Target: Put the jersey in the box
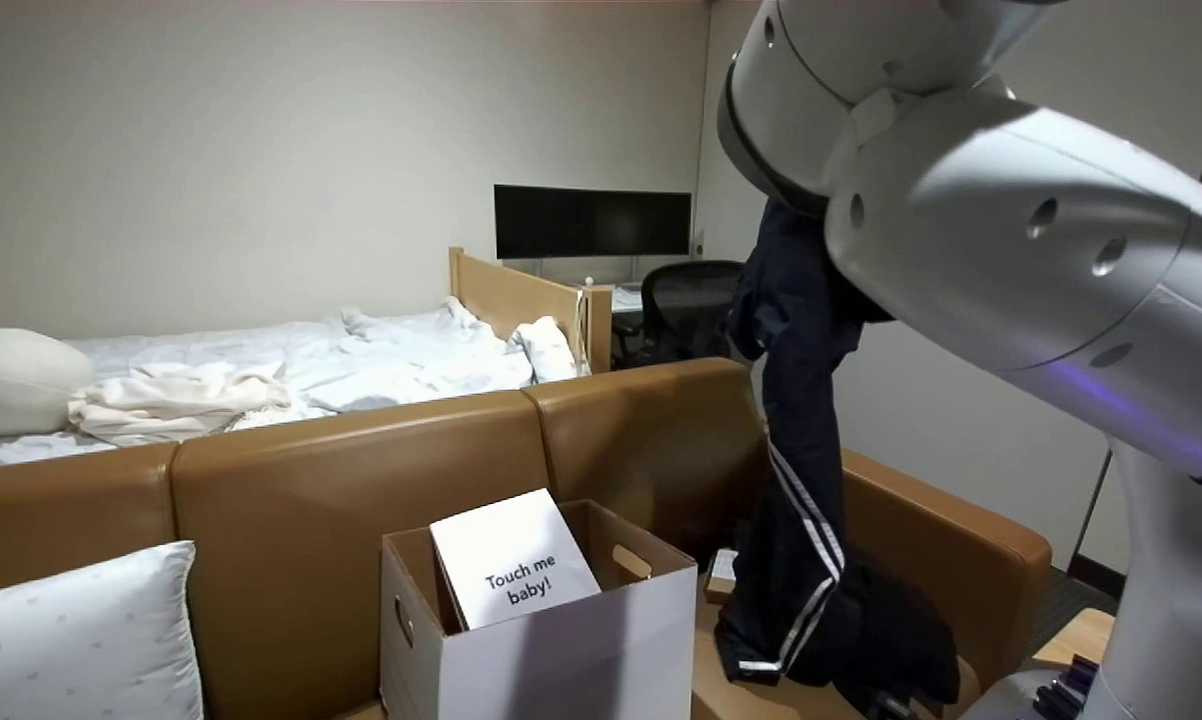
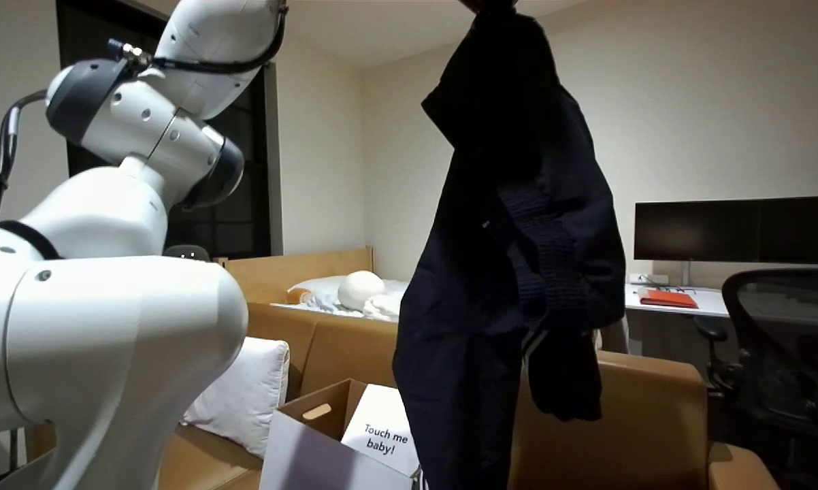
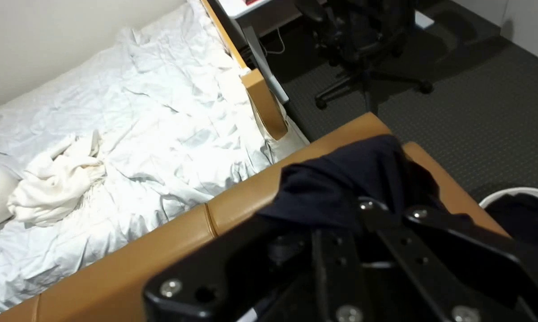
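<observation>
The carry seems in hand: the pincer (image 3: 369, 209) grips the navy jersey (image 1: 806, 430), which hangs at the right of an exterior view, outside the cardboard box (image 1: 571, 665) at lower centre. Next likely calls for lifting it clear of the rim, shifting left there, then lowering.

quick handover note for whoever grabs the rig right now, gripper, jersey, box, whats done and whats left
Gripper: closed on the top of the jersey, its fingers partly hidden by cloth in the wrist view.
Jersey: hanging, outside the box; can't tell whether its lower end bears on the sofa.
Box: in front of the sofa back, open-topped, a white panel reading "Touch me baby!" sticking up from it.
Done: jersey gripped and held up.
Left: bring it over the box, lower it in, release. The panel may snag cloth.
</observation>
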